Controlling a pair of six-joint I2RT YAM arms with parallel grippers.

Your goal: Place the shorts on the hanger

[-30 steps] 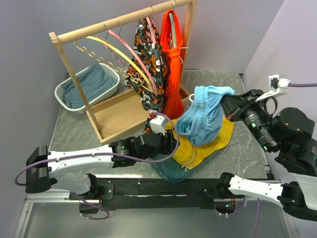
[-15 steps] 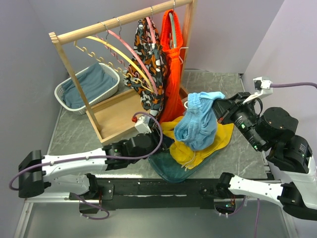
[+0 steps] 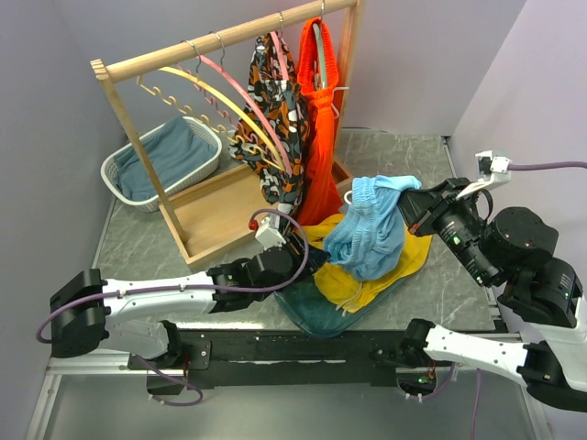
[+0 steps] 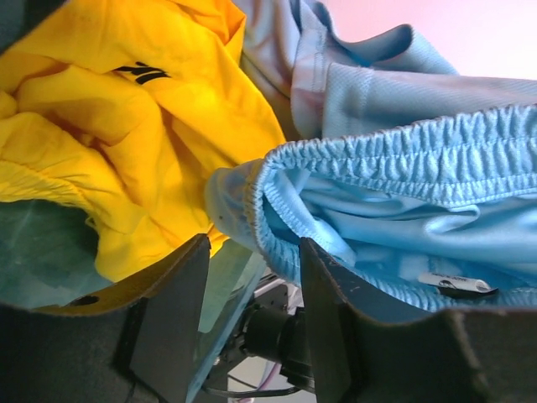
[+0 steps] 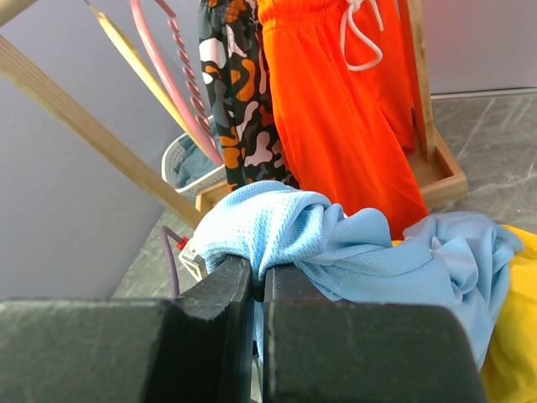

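Observation:
The light sky-blue shorts (image 3: 371,229) hang bunched from my right gripper (image 3: 410,207), which is shut on a fold of them (image 5: 277,222) above the table. Their gathered waistband (image 4: 403,159) hangs low, over a yellow garment (image 3: 367,280). My left gripper (image 3: 307,258) is open just below and left of the shorts; the waistband's corner sits right above the gap between its fingers (image 4: 180,290). The pink hanger (image 3: 240,92) hangs on the wooden rack beside a yellow hanger (image 3: 197,82). The pink hanger also shows in the right wrist view (image 5: 155,38).
The wooden rack (image 3: 220,41) also holds a patterned garment (image 3: 275,110) and an orange garment (image 3: 321,137). A white basket (image 3: 124,188) with a blue-grey cloth stands at back left. A dark teal tray (image 3: 312,316) lies under the yellow garment.
My right gripper has carried the shorts a little lower and to the left. My left gripper has turned and now sits under the shorts' lower edge.

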